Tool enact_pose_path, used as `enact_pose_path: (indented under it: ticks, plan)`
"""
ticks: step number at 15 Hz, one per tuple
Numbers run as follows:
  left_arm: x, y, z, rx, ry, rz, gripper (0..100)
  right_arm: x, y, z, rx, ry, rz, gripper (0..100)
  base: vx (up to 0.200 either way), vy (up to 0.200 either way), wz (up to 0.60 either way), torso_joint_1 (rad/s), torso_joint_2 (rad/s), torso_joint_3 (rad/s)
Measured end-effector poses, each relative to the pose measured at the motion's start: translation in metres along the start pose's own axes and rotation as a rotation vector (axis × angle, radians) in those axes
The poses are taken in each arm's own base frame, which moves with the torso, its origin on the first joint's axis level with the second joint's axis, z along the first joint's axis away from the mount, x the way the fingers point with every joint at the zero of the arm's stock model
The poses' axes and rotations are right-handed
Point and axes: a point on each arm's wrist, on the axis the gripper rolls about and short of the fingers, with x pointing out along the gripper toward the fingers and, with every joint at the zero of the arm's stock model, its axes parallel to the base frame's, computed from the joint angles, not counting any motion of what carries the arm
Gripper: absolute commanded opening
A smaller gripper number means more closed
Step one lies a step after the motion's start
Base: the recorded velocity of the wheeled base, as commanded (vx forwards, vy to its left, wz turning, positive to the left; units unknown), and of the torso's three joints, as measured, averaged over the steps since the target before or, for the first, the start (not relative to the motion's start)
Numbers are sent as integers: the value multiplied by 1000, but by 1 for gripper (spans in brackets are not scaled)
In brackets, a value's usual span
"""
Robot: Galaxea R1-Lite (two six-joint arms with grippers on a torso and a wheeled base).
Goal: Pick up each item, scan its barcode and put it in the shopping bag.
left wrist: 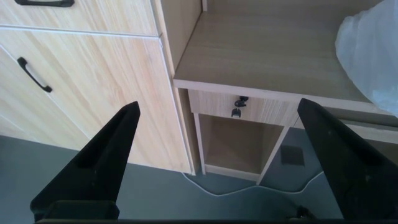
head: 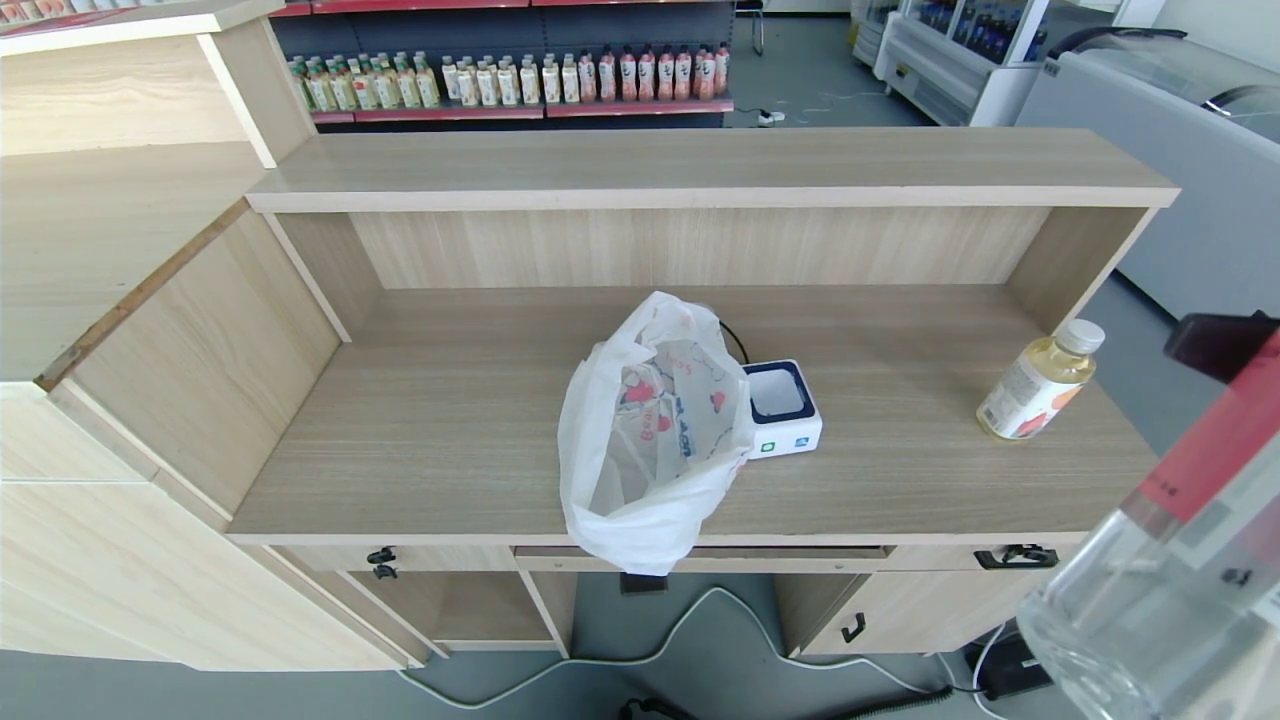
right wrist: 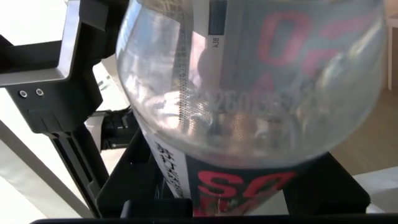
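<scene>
The right gripper (head: 1218,345) is gripping a clear bottle (head: 1150,590) with a red label, its jaws closed around the labelled part. It is holding the bottle in the air off the counter's front right corner, close to the head camera and tilted, with the rounded base pointing down and toward the viewer. In the right wrist view the same clear bottle (right wrist: 249,81) is looming large, with the black frame of the gripper showing behind and below it. The left gripper (left wrist: 217,106) is held well above counter height in front of the counter's left end with its two black fingers (left wrist: 99,168) spread wide and nothing between them. Beyond them a small drawer lock (left wrist: 237,106) is showing under the front edge. On the wooden counter (head: 450,430) a white shopping bag (head: 650,430) is standing near the middle with its mouth gaping upward, and its lower part is sagging over the front edge. Just beside it on the right, touching the plastic, a white scanner (head: 785,405) with a dark-rimmed top window is sitting flat, with a thin black cable running away behind the bag. Well apart from both, near the right end of the counter, a yellow drink bottle (head: 1040,385) with a white cap is standing upright. Behind the counter, a store shelf (head: 520,80) is carrying a row of small bottles, and a grey cable (head: 700,610) is lying on the floor below the desk.
</scene>
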Motion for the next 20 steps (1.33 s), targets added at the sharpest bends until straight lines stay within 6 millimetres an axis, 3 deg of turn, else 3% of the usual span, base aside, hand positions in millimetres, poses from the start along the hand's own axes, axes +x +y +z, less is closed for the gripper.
enact_pose_path:
  ticks: [12, 16, 20]
  plan:
    - [0, 0, 0, 0, 0, 0, 100, -5, 4, 5, -29, -8, -24, 0, 0, 0, 0, 0, 0, 0]
    - [0, 0, 0, 0, 0, 0, 100, -27, -8, 7, -137, 4, -198, 0, 0, 0, 0, 0, 0, 0]
    - [0, 0, 0, 0, 0, 0, 100, -66, -29, -26, -405, 191, -446, 0, 0, 0, 0, 0, 0, 0]
